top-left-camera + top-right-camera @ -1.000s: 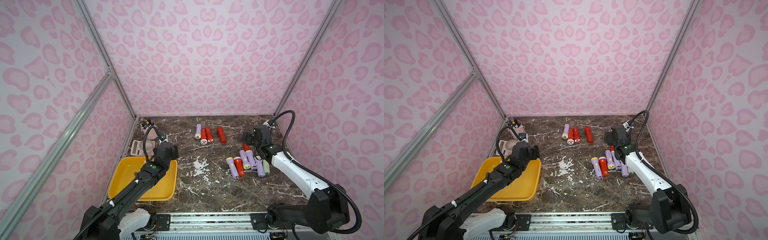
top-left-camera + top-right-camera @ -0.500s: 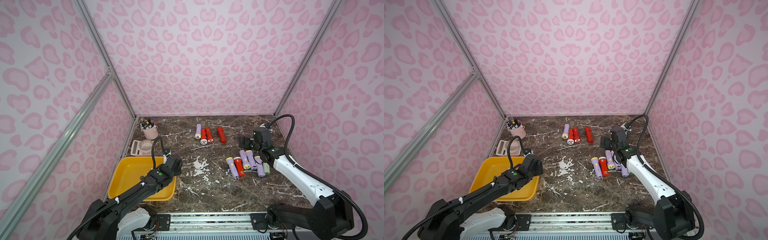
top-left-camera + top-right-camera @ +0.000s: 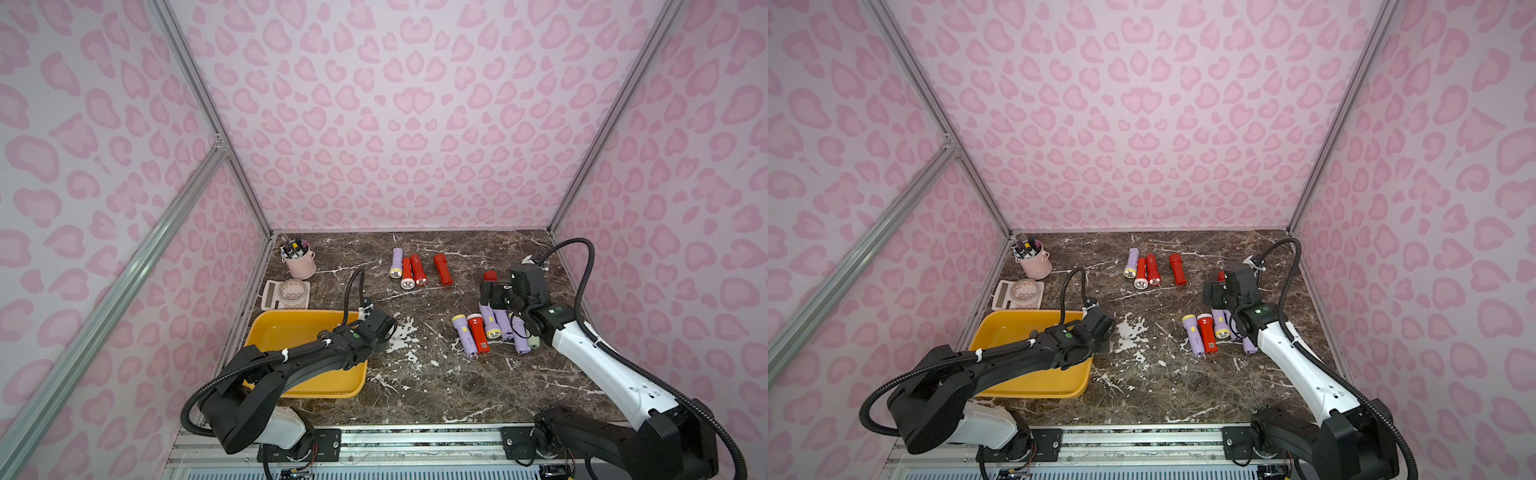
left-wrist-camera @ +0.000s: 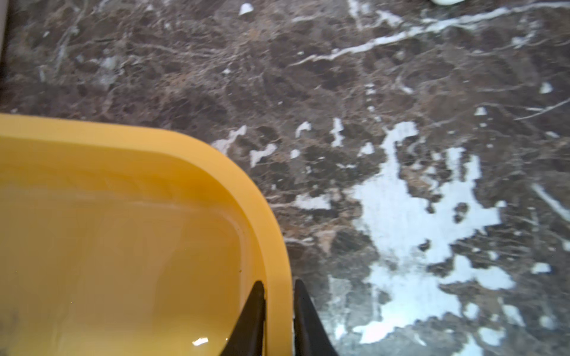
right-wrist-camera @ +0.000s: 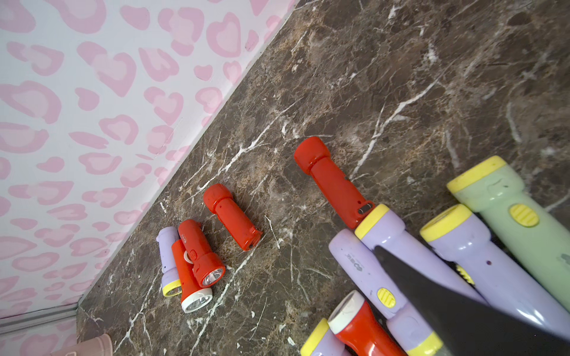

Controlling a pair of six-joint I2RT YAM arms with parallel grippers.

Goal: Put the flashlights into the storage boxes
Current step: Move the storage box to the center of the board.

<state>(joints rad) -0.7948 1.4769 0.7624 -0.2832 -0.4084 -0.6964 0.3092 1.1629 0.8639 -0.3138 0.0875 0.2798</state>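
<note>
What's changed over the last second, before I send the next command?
The left tool drew back along the right side of the yellow tray, dropped and closed on its rim. The right tool, open, crept toward the near flashlights. No flashlight moved.

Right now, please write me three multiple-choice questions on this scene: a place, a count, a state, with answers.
1. Where on the table does the pink pen cup stand? A) front edge B) far corner, left arm's side C) middle
2. How many flashlights lie in the far group? A) two B) four C) six
3. The left gripper is: A) open in the air B) holding a red flashlight C) shut on the yellow tray's rim
Answers: B, it stands by the back wall; B, one lilac, three red; C, the left wrist view shows its fingers pinching the rim.
</note>
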